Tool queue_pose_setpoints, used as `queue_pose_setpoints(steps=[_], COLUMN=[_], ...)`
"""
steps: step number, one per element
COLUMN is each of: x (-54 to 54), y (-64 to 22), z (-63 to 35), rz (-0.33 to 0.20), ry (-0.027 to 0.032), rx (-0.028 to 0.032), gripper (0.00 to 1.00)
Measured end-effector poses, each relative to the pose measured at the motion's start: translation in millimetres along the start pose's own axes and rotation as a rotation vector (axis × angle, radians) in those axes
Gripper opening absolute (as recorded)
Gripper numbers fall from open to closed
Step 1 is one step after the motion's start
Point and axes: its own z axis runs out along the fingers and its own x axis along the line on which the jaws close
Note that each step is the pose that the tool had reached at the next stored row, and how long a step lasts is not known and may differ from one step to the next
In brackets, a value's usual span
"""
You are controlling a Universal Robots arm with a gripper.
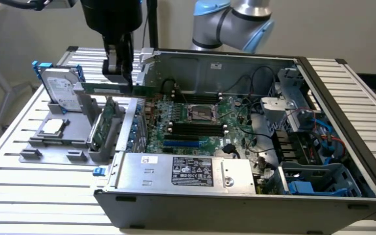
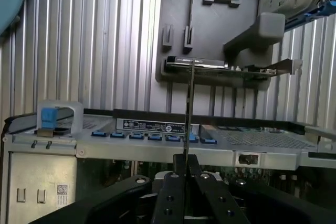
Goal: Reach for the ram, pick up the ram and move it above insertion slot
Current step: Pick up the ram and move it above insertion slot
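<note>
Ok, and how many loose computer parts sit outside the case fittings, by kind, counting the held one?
hard drive: 1
processor chip: 1
expansion card: 1
ram, gripped in the tool: 1
ram, in the gray holder: 1
Total: 5

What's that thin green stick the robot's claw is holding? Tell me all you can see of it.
The ram is a long, narrow, thin green circuit board, held level and on edge in mid-air. The gripper is shut on its top edge near the middle. It hangs over the open computer case's wall, on the exterior view's left, touching nothing else. In the wrist view it appears edge-on as a thin dark line.
</note>
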Motion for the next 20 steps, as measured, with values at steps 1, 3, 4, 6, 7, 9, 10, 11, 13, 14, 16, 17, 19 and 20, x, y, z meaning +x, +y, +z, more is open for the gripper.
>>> queue_pose_setpoints(steps=[1, 3, 4, 6, 7, 9, 10, 11, 13, 14, 16, 17, 19, 20], x=[0.0, -0.1, -0.2, -0.4, -0.6, -0.9, -1.0, -1.3, -2.0, -2.6, -4.4, -5.7, -9.2, -11.2], y=[-4.5, -13.6, -18.3, -27.3, -31.8, -40.8, -45.7, -50.2, -58.9, -63.0, -70.5, -73.7, -79.7, -82.4], z=[-0.2, -0.5, -0.6, -0.9, -1.0, -1.3, -1.4, -1.5, -1.8, -1.9, -2.0, -2.1, -2.1, -2.1], rz=[0.0, 0.0, 0.0, 0.0, 0.0, 0.0, 0.0, 0.0, 0.0, 0.0, 0.0, 0.0, 0.0, 0.0], ry=[-0.001, -0.0028, -0.0036, -0.0048, -0.0054, -0.0063, -0.0067, -0.007, -0.0074, -0.0074, -0.0074, -0.0074, -0.0073, -0.0073], rx=[0.0, 0.0001, 0.0002, 0.0002, 0.0002, 0.0002, 0.0002, 0.0002, 0.0002, 0.0002, 0.0002, 0.0002, 0.0002, 0.0002], gripper=[0.14, 0.14, 0.14, 0.14, 0.14, 0.14, 0.14, 0.14, 0.14, 0.14, 0.14, 0.14, 0.14, 0.14])
